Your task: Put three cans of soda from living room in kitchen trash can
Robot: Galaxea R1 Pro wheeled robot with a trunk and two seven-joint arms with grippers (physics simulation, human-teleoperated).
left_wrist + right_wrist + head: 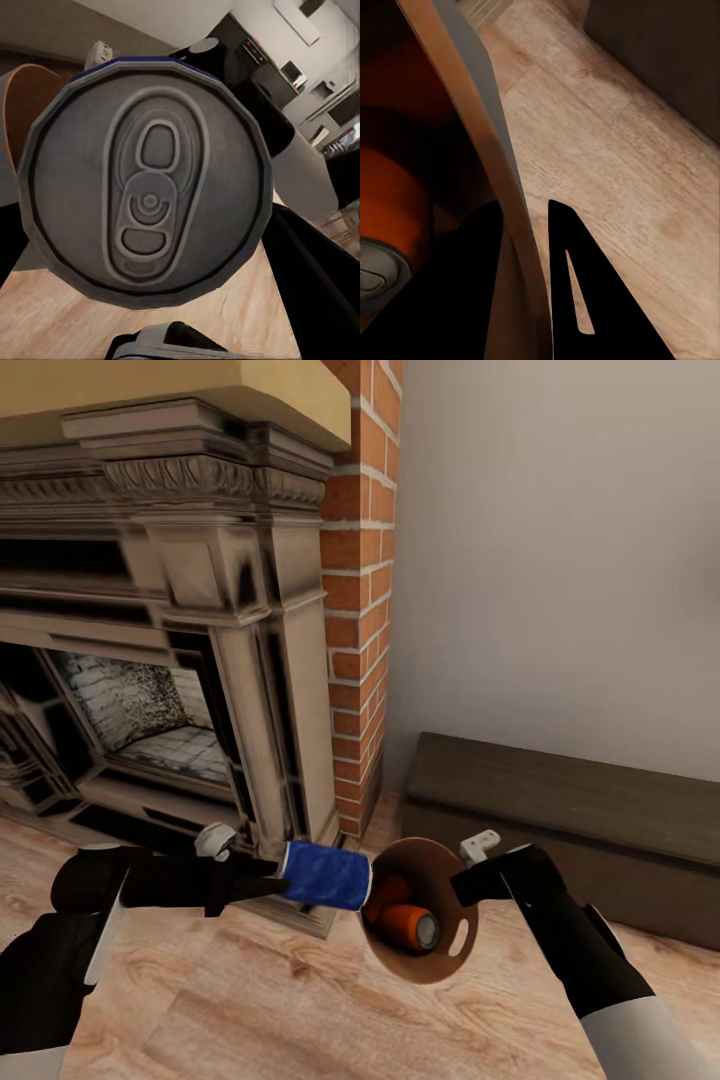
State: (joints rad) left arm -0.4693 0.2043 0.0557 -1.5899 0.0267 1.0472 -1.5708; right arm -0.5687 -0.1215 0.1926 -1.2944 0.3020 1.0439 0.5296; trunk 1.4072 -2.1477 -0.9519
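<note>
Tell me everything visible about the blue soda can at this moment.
The blue soda can is a small cylinder with a deep blue side wall and a dull silver top bearing an unopened pull tab. It lies on its side in the air, held by the left gripper, its far end pointing into the mouth of the trash can gripped at the rim by the right gripper. Orange cans already lie inside.

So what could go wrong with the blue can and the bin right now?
The bin hangs tipped on its side, pinched at its rim by the right pincer. It might slip or swing.

An orange can lies inside near the opening, so it could roll out onto the wooden floor.

The left pincer holds the blue can sideways, just outside the bin's mouth. A bump against the rim could knock it loose.
</note>
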